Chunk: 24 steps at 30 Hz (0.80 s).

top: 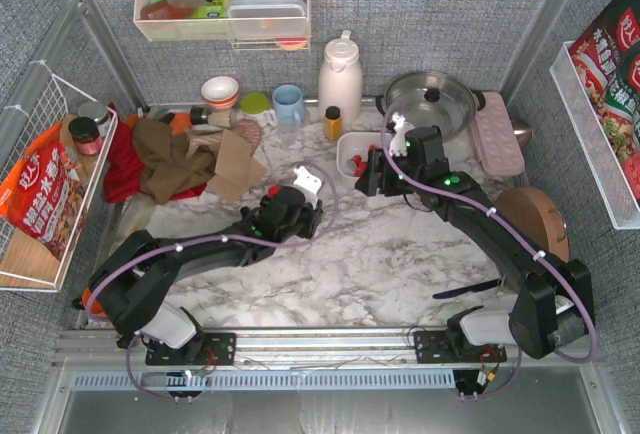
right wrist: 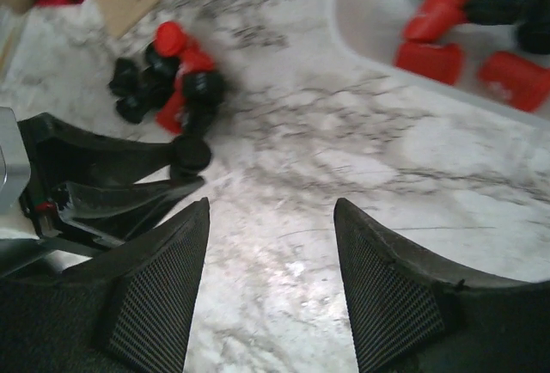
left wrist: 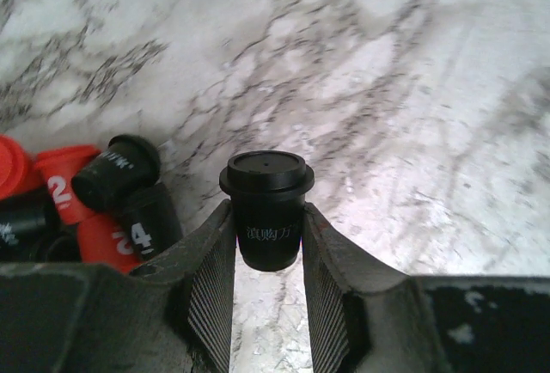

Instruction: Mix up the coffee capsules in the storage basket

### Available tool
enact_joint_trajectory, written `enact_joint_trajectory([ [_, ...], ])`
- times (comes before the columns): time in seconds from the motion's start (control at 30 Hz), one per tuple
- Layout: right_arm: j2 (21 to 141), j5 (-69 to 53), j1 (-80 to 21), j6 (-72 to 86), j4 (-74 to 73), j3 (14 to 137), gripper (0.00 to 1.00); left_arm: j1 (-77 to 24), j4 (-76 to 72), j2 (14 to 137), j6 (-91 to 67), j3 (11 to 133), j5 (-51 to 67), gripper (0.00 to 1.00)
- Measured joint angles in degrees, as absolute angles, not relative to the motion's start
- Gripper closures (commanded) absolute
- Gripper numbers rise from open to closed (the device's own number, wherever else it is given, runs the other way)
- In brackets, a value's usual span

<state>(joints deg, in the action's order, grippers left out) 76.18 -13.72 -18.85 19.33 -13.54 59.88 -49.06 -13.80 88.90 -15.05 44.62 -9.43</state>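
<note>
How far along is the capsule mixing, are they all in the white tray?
Not yet. Done: several red and black coffee capsules lie in the shallow white plastic tray. In hand: the left gripper grips one black capsule. Left: a pile of red and black capsules on the marble table; the right gripper is open and empty.

the left tool [top: 315, 216] hangs over the marble surface [top: 380, 254] near centre. at its two o'clock, the right tool [top: 366, 172] sits by the storage basket [top: 343, 144], red coffee capsules [top: 353, 163] inside.
</note>
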Motion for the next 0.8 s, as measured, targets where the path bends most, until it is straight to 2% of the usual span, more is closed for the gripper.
enact_joint_trajectory([
  [0.2,75.7,-19.3,-24.2,20.6,-14.2,60.6,0.33,-52.5,-28.1,82.0,-6.6,35.9,-4.3,0.66],
  [0.37,75.6,-22.0,-26.7,21.4,-14.7,61.2,0.33,-55.3,-35.8,79.2,-1.2,33.5,-2.6,0.66],
  [0.6,75.1,-24.4,-28.7,22.8,-14.8,60.3,0.33,-56.9,-39.7,77.5,1.8,33.4,-2.4,0.66],
  [0.8,75.2,-24.9,-29.6,23.6,-14.8,59.1,0.41,-57.1,-40.5,76.8,3.0,33.4,-2.8,0.66],
])
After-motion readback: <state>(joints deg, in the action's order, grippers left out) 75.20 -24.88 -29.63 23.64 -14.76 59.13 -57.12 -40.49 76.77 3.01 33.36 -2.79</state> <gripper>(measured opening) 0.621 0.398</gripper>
